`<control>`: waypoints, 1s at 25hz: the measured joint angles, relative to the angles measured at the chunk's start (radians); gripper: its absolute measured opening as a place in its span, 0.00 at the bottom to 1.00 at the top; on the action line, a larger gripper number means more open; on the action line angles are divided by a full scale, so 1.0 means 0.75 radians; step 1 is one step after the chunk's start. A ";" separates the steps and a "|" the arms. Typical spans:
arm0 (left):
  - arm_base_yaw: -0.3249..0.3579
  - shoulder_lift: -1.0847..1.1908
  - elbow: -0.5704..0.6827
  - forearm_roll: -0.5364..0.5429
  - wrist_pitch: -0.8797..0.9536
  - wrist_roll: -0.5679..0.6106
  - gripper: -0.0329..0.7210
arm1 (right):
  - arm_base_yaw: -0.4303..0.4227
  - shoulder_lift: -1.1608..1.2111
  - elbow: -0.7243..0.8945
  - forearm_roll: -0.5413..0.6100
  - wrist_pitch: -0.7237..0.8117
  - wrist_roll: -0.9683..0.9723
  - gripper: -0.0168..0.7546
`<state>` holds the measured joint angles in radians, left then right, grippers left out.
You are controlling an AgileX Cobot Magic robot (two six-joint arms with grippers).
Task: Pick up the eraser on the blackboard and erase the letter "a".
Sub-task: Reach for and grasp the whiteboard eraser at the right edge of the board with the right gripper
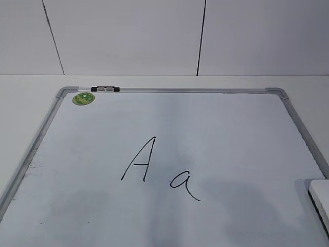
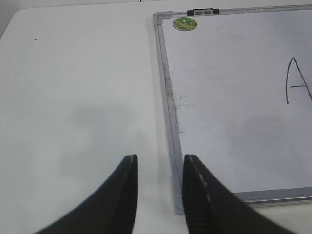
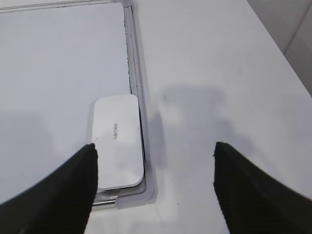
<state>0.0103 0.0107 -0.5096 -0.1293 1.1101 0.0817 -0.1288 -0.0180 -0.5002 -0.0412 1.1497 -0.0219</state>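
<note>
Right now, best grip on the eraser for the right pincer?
Come from above and close across the eraser's two long sides. It lies flat in the blackboard's corner, one long side close beside the frame, so that finger has little room. The right pincer is open and sits off to the frame side, so shift it over the board first.

Looks like a lab test bench: a bare white counter (image 1: 31, 87), plain seamed wall panels (image 1: 128, 36) behind the blackboard (image 1: 169, 92).

White table (image 2: 73, 97) seen beneath a flat-lying blackboard (image 1: 169, 123), silver-grey frame rested directly on the tabletop, bare white surface left showing along the board's left, right and far edges
</note>
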 joint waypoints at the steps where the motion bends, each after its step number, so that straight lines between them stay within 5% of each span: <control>1: 0.000 0.000 0.000 0.000 0.000 0.000 0.35 | 0.000 0.000 0.000 0.000 0.000 0.000 0.79; 25: 0.000 0.000 0.000 0.000 0.000 0.000 0.35 | 0.000 0.000 0.000 0.000 0.000 0.000 0.79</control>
<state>0.0103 0.0107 -0.5096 -0.1293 1.1101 0.0817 -0.1288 -0.0180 -0.5002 -0.0412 1.1497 -0.0219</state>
